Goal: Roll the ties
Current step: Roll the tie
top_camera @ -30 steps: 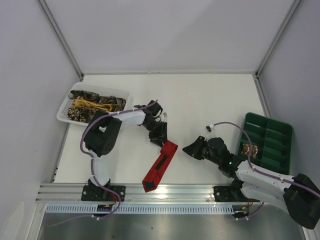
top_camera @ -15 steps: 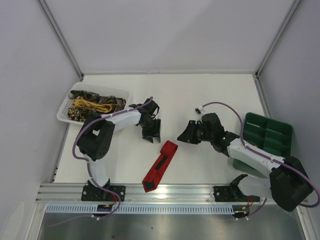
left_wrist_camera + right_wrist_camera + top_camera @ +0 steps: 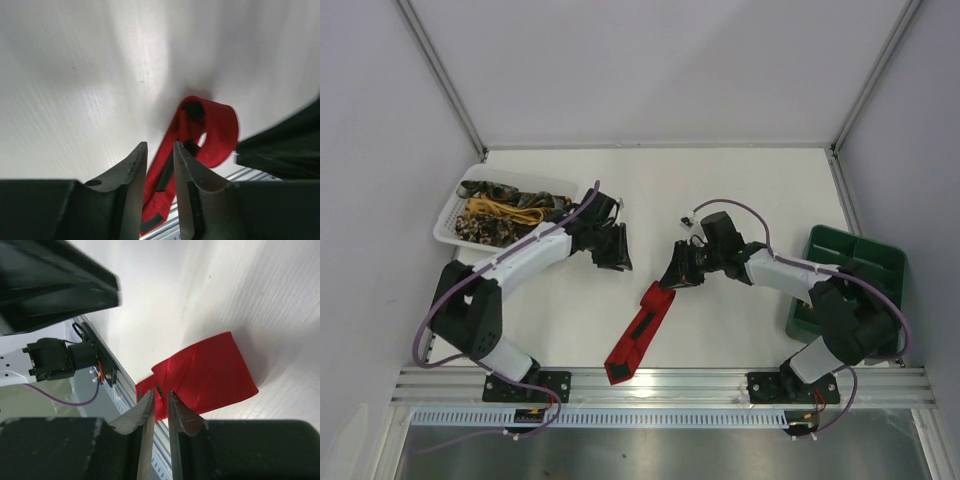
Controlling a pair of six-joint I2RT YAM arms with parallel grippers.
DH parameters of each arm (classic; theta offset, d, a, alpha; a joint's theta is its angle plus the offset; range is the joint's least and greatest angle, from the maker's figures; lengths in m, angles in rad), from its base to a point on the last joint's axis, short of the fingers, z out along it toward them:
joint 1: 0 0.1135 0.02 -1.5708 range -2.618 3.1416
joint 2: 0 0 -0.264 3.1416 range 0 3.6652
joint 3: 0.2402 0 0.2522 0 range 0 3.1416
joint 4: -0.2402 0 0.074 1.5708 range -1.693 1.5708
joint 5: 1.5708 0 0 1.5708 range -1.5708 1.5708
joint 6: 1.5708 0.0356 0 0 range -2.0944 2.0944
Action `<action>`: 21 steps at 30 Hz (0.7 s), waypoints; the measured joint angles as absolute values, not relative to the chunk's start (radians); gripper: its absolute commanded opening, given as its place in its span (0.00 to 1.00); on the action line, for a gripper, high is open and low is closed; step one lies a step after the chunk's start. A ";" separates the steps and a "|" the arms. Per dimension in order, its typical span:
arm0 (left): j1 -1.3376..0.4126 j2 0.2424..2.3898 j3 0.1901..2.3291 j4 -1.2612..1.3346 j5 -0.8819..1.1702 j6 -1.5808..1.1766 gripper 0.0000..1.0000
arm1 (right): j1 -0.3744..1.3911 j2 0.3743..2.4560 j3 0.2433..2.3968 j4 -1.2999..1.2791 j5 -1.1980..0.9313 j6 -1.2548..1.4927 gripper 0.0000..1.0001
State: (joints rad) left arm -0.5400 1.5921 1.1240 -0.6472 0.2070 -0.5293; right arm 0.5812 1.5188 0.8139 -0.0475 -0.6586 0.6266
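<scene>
Left claw [image 3: 159, 146] hangs above the white counter [image 3: 750, 190], jaws a narrow slit apart and gripping nothing; right claw [image 3: 159, 394], also barely parted and empty, poises its tips at the curled far end of the red tie [image 3: 638, 338], lying diagonally between the arms

Bench [image 3: 720, 190]: white, matte, softly lit.
Walls [image 3: 650, 70]: pale grey panels on three sides, meeting at slim metal posts [image 3: 440, 75].
Near edge: ribbed aluminium rail [image 3: 660, 380]; below it, what looks like a brushed steel sheet [image 3: 650, 450].
</scene>
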 measured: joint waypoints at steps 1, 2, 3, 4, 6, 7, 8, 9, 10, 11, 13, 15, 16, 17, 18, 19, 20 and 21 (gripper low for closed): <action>-0.540 1.563 1.115 -0.636 0.224 -0.538 0.32 | 0.584 1.535 0.814 -0.047 -0.671 0.627 0.22; -0.540 1.538 1.102 -0.619 0.246 -0.548 0.32 | 0.588 1.552 0.814 -0.047 -0.681 0.627 0.22; -0.540 1.515 1.083 -0.596 0.268 -0.562 0.31 | 0.591 1.568 0.814 -0.046 -0.690 0.627 0.22; -0.540 1.495 1.058 -0.570 0.290 -0.577 0.31 | 0.594 1.580 0.814 -0.042 -0.695 0.627 0.22; -0.540 1.465 1.004 -0.521 0.324 -0.607 0.30 | 0.601 1.600 0.814 -0.029 -0.703 0.628 0.21; -0.540 1.454 0.972 -0.495 0.343 -0.625 0.29 | 0.605 1.607 0.814 -0.024 -0.706 0.628 0.21; -0.541 1.449 0.947 -0.475 0.357 -0.640 0.28 | 0.607 1.611 0.814 -0.019 -0.707 0.629 0.21; -0.542 1.448 0.929 -0.459 0.370 -0.653 0.29 | 0.608 1.612 0.814 -0.017 -0.706 0.631 0.22; -0.546 1.449 0.910 -0.439 0.381 -0.662 0.28 | 0.611 1.612 0.814 -0.017 -0.706 0.632 0.22; -0.550 1.449 0.891 -0.419 0.395 -0.677 0.28 | 0.612 1.612 0.814 -0.014 -0.706 0.632 0.21; -0.565 1.449 0.869 -0.389 0.411 -0.694 0.28 | 0.612 1.615 0.814 -0.010 -0.706 0.632 0.21; -0.590 1.449 0.855 -0.358 0.429 -0.712 0.28 | 0.612 1.621 0.814 -0.010 -0.705 0.632 0.21; -0.604 1.449 0.850 -0.338 0.436 -0.720 0.27 | 0.612 1.625 0.814 -0.010 -0.705 0.631 0.21; -0.613 1.449 0.848 -0.324 0.442 -0.727 0.27 | 0.612 1.629 0.813 -0.010 -0.705 0.631 0.21; -0.622 1.449 0.846 -0.311 0.450 -0.734 0.27 | 0.612 1.631 0.810 -0.009 -0.704 0.631 0.21; -0.630 1.451 0.845 -0.301 0.455 -0.738 0.27 | 0.611 1.632 0.805 -0.009 -0.704 0.631 0.21; -0.638 1.454 0.845 -0.289 0.461 -0.743 0.27 | 0.611 1.632 0.800 -0.009 -0.703 0.631 0.21; -0.645 1.457 0.845 -0.280 0.467 -0.745 0.27 | 0.611 1.633 0.794 -0.010 -0.702 0.631 0.21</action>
